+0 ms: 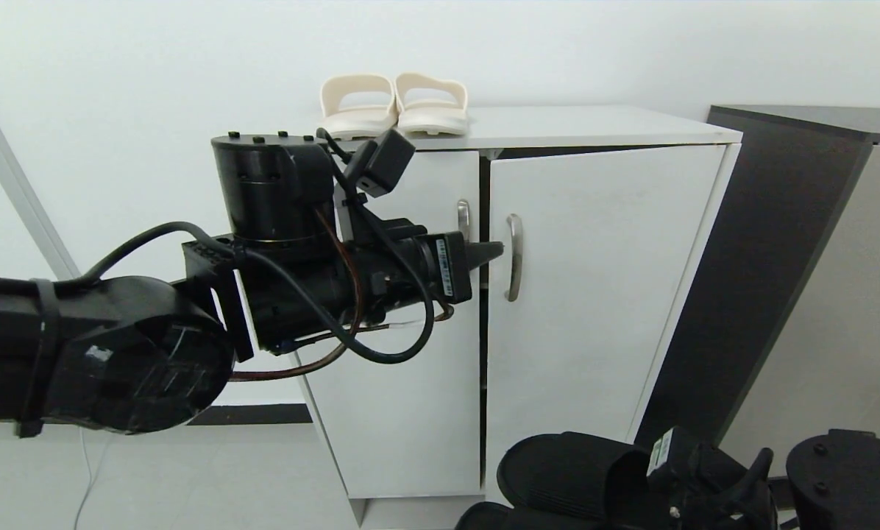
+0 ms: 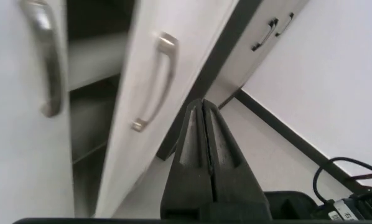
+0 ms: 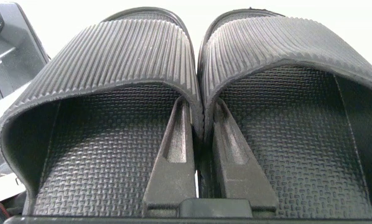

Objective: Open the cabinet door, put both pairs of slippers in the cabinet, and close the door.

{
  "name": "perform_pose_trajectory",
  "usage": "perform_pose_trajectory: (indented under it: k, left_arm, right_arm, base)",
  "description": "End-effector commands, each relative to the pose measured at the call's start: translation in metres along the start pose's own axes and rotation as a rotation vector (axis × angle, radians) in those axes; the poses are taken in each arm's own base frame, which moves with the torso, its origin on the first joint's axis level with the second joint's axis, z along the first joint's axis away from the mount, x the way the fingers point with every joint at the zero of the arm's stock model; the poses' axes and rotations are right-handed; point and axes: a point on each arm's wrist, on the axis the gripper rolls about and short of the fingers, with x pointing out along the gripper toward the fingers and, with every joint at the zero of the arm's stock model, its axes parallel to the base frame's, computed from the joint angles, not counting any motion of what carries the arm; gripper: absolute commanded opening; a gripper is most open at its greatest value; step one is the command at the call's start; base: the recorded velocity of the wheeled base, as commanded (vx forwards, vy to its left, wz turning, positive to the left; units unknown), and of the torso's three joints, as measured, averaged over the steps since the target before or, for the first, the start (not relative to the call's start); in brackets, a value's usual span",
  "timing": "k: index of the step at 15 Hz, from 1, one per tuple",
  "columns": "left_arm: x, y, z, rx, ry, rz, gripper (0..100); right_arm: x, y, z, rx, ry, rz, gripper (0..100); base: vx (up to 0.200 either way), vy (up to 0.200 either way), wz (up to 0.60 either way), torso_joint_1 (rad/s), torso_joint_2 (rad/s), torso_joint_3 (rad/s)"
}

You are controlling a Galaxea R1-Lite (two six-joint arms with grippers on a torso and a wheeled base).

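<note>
A white cabinet (image 1: pixel 594 129) stands against the wall with a cream pair of slippers (image 1: pixel 394 107) on its top. Its right door (image 1: pixel 594 294) is slightly ajar, showing a dark gap and a shelf (image 2: pixel 93 59) inside. My left gripper (image 1: pixel 490 252) is shut and empty, its tip between the two metal handles, just short of the right door's handle (image 1: pixel 513 258) (image 2: pixel 158 87). The left door's handle (image 2: pixel 46 62) is close by. Low at the right, my right gripper (image 3: pixel 201 106) is shut on the black slippers (image 1: pixel 565 471) (image 3: pixel 111 56), one finger (image 3: pixel 173 155) inside each, pinching their touching side walls.
A dark grey cabinet (image 1: pixel 778 221) stands directly right of the white one, its side close to the ajar door. Pale floor (image 1: pixel 190 478) lies open to the left of the cabinet, with a thin cable (image 1: pixel 87 478) running across it.
</note>
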Motion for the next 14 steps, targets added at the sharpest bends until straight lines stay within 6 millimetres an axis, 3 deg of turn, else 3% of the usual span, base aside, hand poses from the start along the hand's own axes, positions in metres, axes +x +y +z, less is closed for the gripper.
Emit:
perform_pose_trajectory:
  k: [1, 4, 14]
  left_arm:
    - [-0.002, 0.011, 0.004, -0.008, -0.006, 0.014, 0]
    - [0.004, 0.025, 0.004, -0.014, -0.006, 0.045, 0]
    - [0.044, 0.043, 0.011, -0.007, -0.036, 0.043, 0]
  right_arm:
    - [-0.001, 0.0, 0.001, -0.001, -0.005, 0.0, 0]
    - [-0.002, 0.0, 0.001, -0.001, -0.009, 0.0, 0]
    - [-0.002, 0.0, 0.0, -0.002, -0.005, 0.0, 0]
  base:
    - [0.0, 0.0, 0.0, 0.0, 0.0, 0.0]
    - [0.0, 0.0, 0.0, 0.0, 0.0, 0.0]
    - [0.0, 0.0, 0.0, 0.0, 0.0, 0.0]
